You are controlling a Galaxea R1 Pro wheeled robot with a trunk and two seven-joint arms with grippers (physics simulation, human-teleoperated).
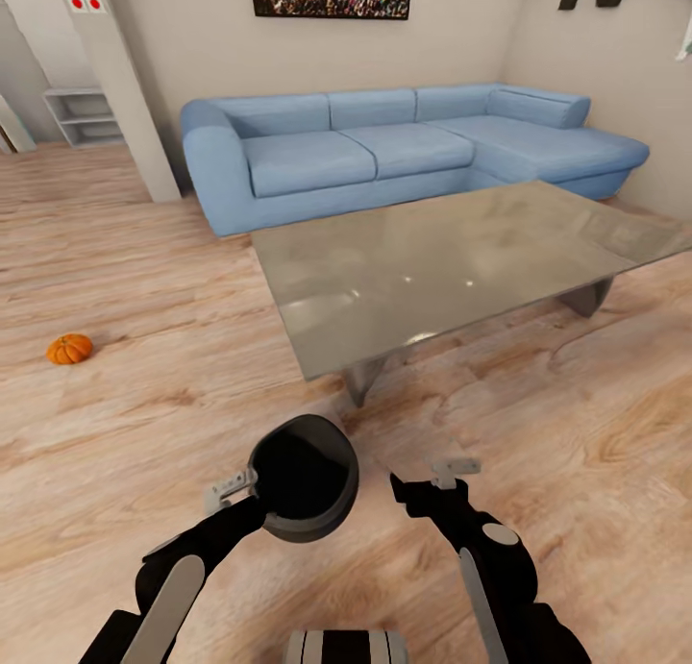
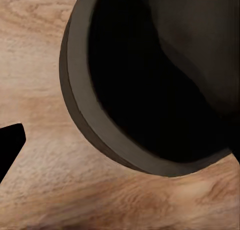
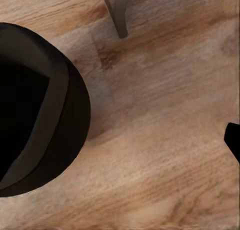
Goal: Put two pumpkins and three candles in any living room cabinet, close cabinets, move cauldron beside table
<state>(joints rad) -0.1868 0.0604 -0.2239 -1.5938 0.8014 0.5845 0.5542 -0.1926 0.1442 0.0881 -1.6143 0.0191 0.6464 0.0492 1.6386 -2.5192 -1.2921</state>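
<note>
The cauldron [image 1: 304,486] sits low in the head view, at about 6 o'clock, close to the near corner of the grey desk [image 1: 452,260]. I cannot tell if it rests on the wood floor [image 1: 144,424] or is lifted a bit. It looks near enough to the desk already, so that part seems almost done.

One pumpkin [image 1: 69,349] lies on the floor at 9 o'clock, well apart from the desk. It still has to go into a cabinet.

The cauldron is black and round, with a wide dark mouth and a thick rim.

The left fingers [image 1: 234,491] touch its rim; I cannot tell if they pinch it. The right fingers [image 1: 430,481] are just beside it, and I cannot tell if they are spread.
</note>
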